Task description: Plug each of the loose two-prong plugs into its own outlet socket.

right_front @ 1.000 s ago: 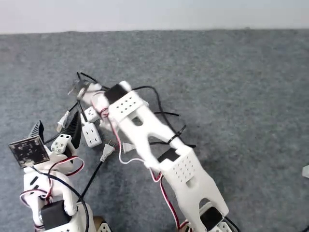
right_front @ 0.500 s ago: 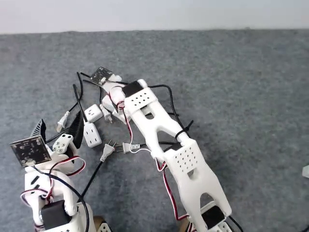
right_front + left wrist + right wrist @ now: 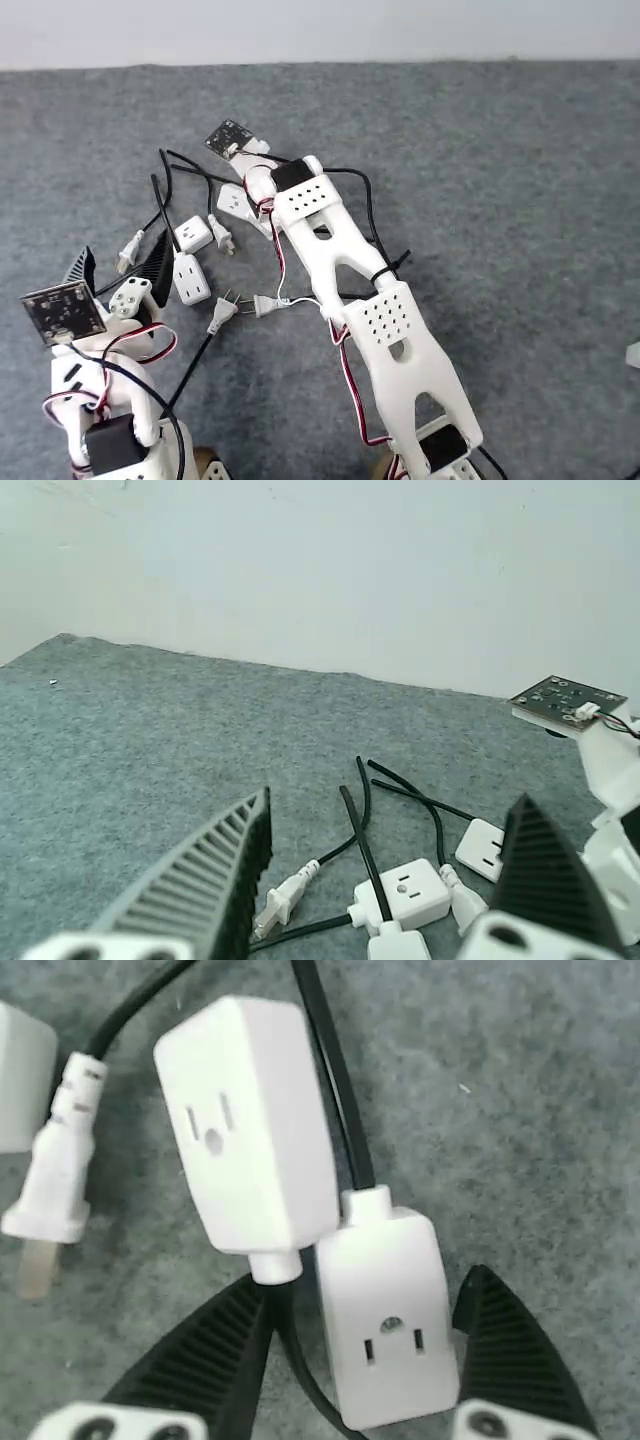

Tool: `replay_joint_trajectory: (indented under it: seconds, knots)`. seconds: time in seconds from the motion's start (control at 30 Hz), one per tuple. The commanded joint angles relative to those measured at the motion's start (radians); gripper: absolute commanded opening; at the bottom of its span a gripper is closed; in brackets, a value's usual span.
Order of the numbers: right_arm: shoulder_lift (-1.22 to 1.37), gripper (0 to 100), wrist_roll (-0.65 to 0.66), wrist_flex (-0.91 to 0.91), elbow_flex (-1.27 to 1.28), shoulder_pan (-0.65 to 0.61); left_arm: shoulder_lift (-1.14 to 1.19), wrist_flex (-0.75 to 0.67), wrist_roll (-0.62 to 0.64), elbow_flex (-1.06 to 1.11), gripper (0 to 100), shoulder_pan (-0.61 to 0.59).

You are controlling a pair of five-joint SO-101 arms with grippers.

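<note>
**Both grippers empty, every plug loose**

The right gripper (image 3: 362, 1295) hung over the far-right end of the pile with its jaws partly open. One white outlet socket (image 3: 385, 1310) lay face up between the fingers (image 3: 200, 1360), and as far as I could tell nothing was touching it. My guess is the arm was lined up to grab or pin that socket so a plug could go in.

A second socket (image 3: 250, 1125) lay right against it, end to end. That left barely any finger room on that side, which looked like the main snag. A black cord (image 3: 335, 1110) also ran under the pair. A two-prong plug (image 3: 55, 1190) lay just beside them with its prongs bare.

The left gripper (image 3: 118, 265) sat at the near left, jaws apart too and holding nothing. It was pointed at the pile, probably waiting its turn.

Closer to it were two more outlets (image 3: 192, 234), one nearer than the other. Two loose plugs (image 3: 222, 313) lay nose to nose in the middle, and another plug (image 3: 128, 252) lay out at the left. Cords looped everywhere across the grey table (image 3: 500, 200), and the right arm's forearm lay over several of them. Dragging anything could easily have tugged its neighbours along.
</note>
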Motion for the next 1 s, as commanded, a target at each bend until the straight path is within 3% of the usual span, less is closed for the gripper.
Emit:
replay_joint_trajectory:
  seconds: [0.0, 0.3, 0.97]
  knots:
    - [-0.021, 26.8, -0.009, 0.025, -0.078, 0.018, -0.003, -0.029, -0.006, -0.016, 36, 0.005]
    - [-0.010, 27.0, -0.017, 0.229, -0.327, 0.019, -0.003, -0.029, -0.008, -0.016, 36, 0.017]
    - [0.042, 27.0, -0.002, 0.188, -0.321, 0.048, -0.006, -0.029, -0.028, 0.002, 36, 0.046]
